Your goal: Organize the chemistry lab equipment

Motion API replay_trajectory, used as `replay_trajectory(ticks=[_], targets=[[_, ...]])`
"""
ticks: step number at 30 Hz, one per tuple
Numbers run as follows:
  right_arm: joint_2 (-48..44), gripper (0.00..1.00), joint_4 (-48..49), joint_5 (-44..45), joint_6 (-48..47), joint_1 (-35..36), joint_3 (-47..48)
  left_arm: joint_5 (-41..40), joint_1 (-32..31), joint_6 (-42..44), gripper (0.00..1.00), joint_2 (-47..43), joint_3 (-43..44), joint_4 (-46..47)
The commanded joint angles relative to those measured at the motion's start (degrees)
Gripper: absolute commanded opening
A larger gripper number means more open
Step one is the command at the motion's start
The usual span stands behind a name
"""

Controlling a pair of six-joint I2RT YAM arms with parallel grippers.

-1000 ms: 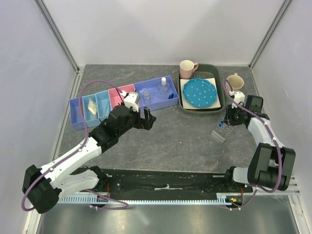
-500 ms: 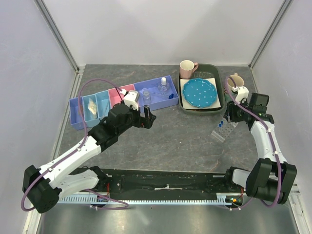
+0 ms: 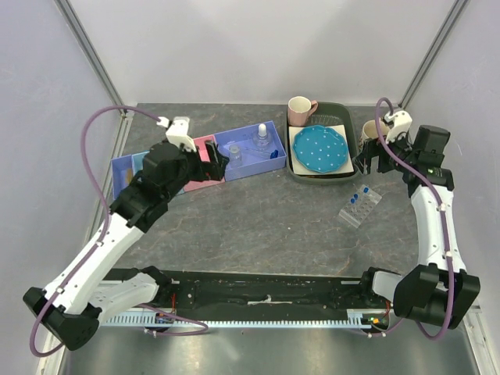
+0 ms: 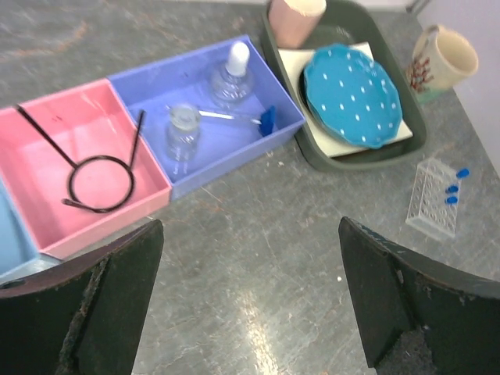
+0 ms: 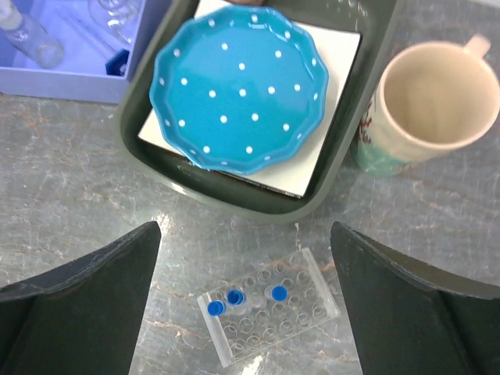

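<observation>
My left tool hangs wide open over the bench with nothing between its fingers. Both show only as dark blurred wedges at the lower corners of my left wrist view. Beyond them is the pink compartment, where the black wire stand rests upside down on its ring with its legs sticking up.

In the purple-blue compartment next to it, the clear beaker and the white-capped bottle stand upright, close together. The blue-based cylinder lies on its side, and its clear body is hard to trace against the blue floor. The compartments left of the pink one are covered by my left arm in the top view and cut off at the wrist view's edge, so I cannot tell what they hold.

My right tool is also spread wide and grips nothing. Below it the clear tube rack rests askew on the bench. It is just in front of the dark green tray but not touching it. Three blue-capped vials sit at one end of the rack. Only their caps show, so I cannot tell how deep they sit.

The blue dotted plate lies in that tray on a white square. A cream mug stands against the tray's right wall. A pink mug stands at the tray's far left corner, cut off in my left wrist view.
</observation>
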Motion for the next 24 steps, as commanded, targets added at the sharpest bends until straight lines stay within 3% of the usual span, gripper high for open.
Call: replay_trajectory(ticks=[1, 7, 14, 24], targets=[[-1.9, 0.98, 2.8, -4.8, 2.2, 0.1, 5.1, -1.4, 2.8, 3.1, 1.0, -1.7, 9.4, -7.7], [-3.0, 0.98, 6.3, -0.4, 8.6, 0.0, 7.3, -1.4, 3.4, 3.2, 1.0, -2.1, 15.5, -10.9], [-2.9, 0.98, 8.8, 14.8, 19.1, 0.0, 10.6, -1.9, 3.4, 1.2, 1.0, -4.1, 18.2, -12.3], [-3.0, 0.98, 9.0, 21.3, 25.7, 0.0, 10.6, -2.3, 3.4, 0.4, 1.0, -5.3, 18.6, -12.1]])
